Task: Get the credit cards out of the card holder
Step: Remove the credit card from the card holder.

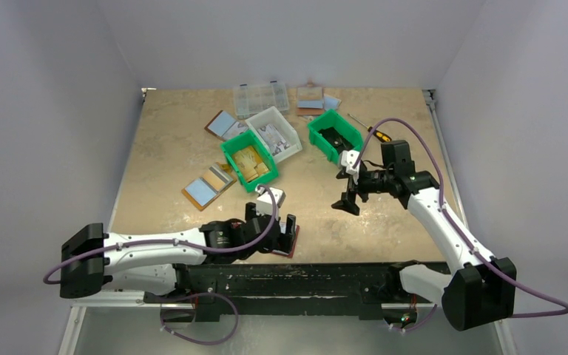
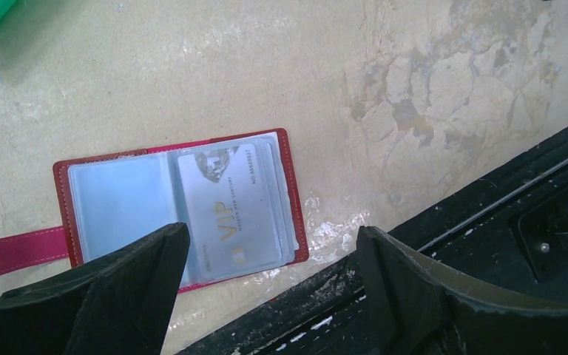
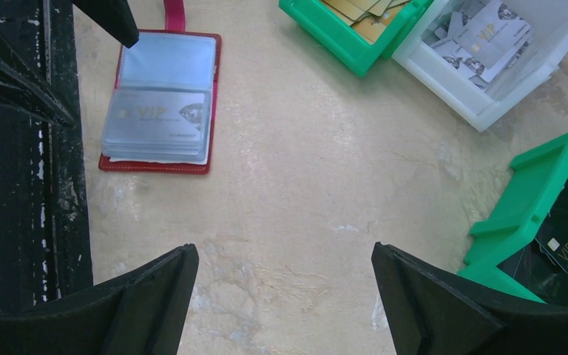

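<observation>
red rim, pale panels: we see the card holder (image 2: pixel 118 207) lying open and flat at the near edge of the bench (image 2: pixel 192 89). the credit cards (image 2: pixel 233 211) sit stacked in the panel away from the red tab (image 2: pixel 15 251). our left pincer (image 2: pixel 271 235) hangs just above it, spread wide apart, holding nothing. the holder's long side runs the same way as that gap. our right pincer (image 3: pixel 285 251) is wide apart too, empty, well away, so the left arm is nearer.

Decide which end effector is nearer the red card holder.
Left. The left end effector hovers just above the open card holder; the right end effector hangs well off to its right, beside a green bin.
</observation>
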Robot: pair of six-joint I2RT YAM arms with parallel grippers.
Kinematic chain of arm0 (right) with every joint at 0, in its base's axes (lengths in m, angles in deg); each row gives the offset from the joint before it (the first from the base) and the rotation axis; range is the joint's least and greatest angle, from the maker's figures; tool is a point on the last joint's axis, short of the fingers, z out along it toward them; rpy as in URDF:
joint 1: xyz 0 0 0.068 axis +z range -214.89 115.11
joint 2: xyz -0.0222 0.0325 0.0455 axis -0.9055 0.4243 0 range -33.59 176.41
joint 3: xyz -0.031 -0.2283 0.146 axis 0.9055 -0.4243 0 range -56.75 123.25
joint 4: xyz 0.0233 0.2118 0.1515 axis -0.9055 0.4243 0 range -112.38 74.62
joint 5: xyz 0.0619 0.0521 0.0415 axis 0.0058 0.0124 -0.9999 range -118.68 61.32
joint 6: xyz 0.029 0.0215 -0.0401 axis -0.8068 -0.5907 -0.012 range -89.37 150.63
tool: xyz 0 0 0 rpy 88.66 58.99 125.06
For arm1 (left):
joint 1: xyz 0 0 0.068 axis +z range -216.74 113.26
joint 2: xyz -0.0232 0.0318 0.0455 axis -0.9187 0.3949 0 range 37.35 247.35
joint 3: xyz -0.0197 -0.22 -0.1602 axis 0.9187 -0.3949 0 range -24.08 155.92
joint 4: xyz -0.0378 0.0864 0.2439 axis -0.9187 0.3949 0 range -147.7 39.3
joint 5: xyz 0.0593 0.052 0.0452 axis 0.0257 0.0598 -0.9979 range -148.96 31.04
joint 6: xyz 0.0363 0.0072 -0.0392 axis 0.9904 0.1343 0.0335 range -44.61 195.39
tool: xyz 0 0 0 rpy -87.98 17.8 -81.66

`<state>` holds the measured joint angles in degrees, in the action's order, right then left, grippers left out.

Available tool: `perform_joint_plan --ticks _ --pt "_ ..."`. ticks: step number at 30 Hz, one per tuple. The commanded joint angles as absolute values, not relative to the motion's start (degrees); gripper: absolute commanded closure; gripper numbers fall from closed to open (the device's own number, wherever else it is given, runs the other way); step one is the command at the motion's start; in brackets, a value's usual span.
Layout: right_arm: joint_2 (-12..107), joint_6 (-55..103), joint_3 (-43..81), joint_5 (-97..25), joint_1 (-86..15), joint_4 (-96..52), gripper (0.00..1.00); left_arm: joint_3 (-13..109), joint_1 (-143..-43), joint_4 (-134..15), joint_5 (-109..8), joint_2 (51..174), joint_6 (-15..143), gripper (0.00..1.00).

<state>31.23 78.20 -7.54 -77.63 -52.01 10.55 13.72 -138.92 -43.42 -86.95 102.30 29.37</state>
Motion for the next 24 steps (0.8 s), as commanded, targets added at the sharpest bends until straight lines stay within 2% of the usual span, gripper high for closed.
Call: perform_joint_plan --ticks 1,8,24 --pt "29.7 78.2 -7.1 -78.3 -52.6 9.7 0.01 18.3 -140.9 -39.6 -93.4 104.6 28.4 0.1" --pt "30.3 78.4 -6.9 -78.5 -52.7 10.1 0.01 20.0 -142.2 -39.1 -96.1 106.7 27.7 0.1" --pt "31.3 79.5 -7.0 -78.5 -53.2 10.8 0.01 25.6 -144.8 -27.6 -103.2 116.1 15.1 0.09"
